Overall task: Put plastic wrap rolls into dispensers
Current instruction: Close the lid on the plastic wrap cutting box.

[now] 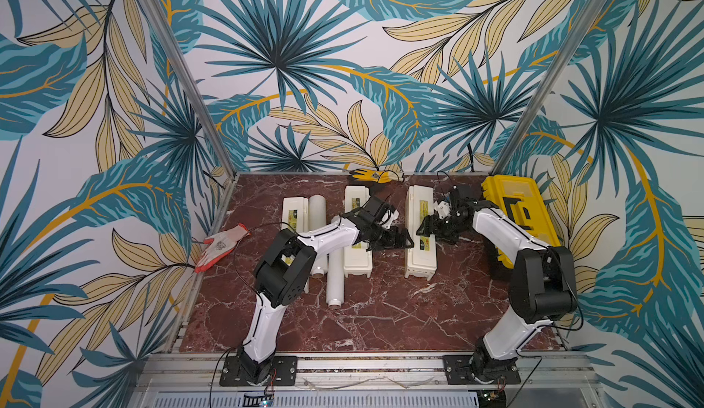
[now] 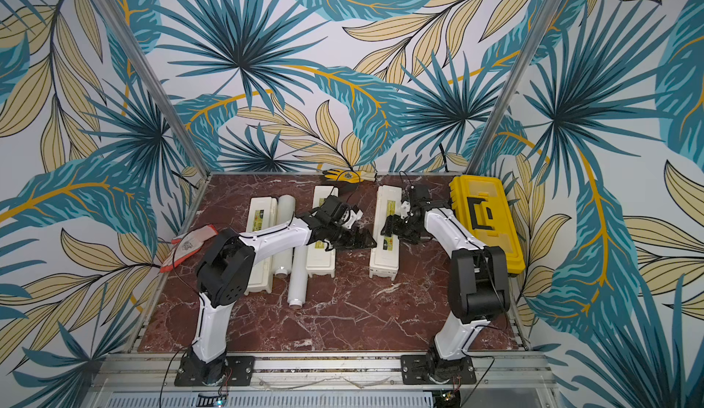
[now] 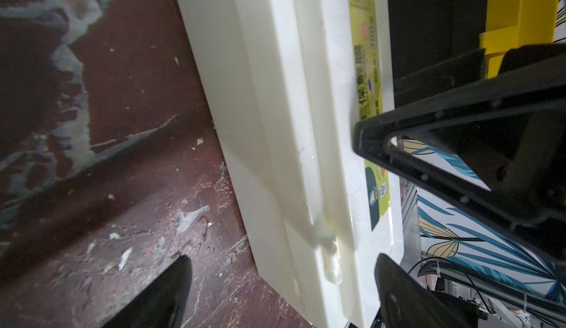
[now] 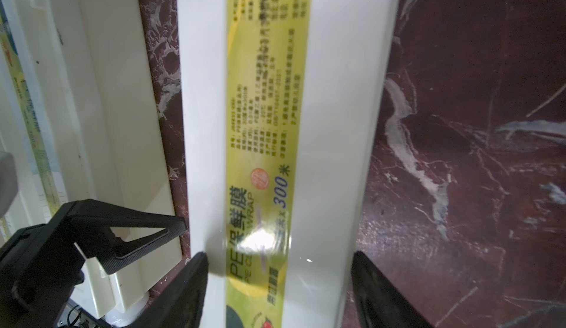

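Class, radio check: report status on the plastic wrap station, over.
Left pincer open at right dispenser's edge. Right pincer open astride it, lid shut. Two plastic wrap rolls loose on marble table. Pincers crowd each other.

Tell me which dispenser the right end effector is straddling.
The dispenser nearest the yellow toolbox; the other two lie farther left, by the loose rolls.

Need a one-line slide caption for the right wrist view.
Right gripper poised over the closed dispenser, jaws apart across its yellow-labelled lid, marble table alongside.
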Controlling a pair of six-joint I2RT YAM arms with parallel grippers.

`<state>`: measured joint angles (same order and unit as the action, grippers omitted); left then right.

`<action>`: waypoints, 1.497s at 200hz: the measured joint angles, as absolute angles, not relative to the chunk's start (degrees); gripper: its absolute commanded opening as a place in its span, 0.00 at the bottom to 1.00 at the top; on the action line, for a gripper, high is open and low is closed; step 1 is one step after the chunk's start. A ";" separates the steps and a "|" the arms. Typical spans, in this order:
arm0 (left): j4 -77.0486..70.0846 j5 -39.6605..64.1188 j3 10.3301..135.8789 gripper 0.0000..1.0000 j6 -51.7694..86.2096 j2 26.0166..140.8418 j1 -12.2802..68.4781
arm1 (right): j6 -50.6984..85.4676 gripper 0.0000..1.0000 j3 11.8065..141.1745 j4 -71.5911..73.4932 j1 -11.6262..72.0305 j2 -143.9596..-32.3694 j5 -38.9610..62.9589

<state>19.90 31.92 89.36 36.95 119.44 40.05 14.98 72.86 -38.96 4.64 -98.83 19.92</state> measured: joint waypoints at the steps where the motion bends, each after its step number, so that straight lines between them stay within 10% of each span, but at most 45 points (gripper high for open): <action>1: 19.90 31.99 89.36 0.93 36.93 119.44 40.05 | 14.98 0.71 72.82 -38.89 4.64 -98.78 19.92; 299: 11.16 35.18 82.91 0.94 37.74 119.68 40.40 | 11.90 0.65 66.15 -34.24 4.21 -95.07 20.93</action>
<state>11.16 35.18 82.91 37.74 119.68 40.40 11.90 66.15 -34.24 4.21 -95.07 20.93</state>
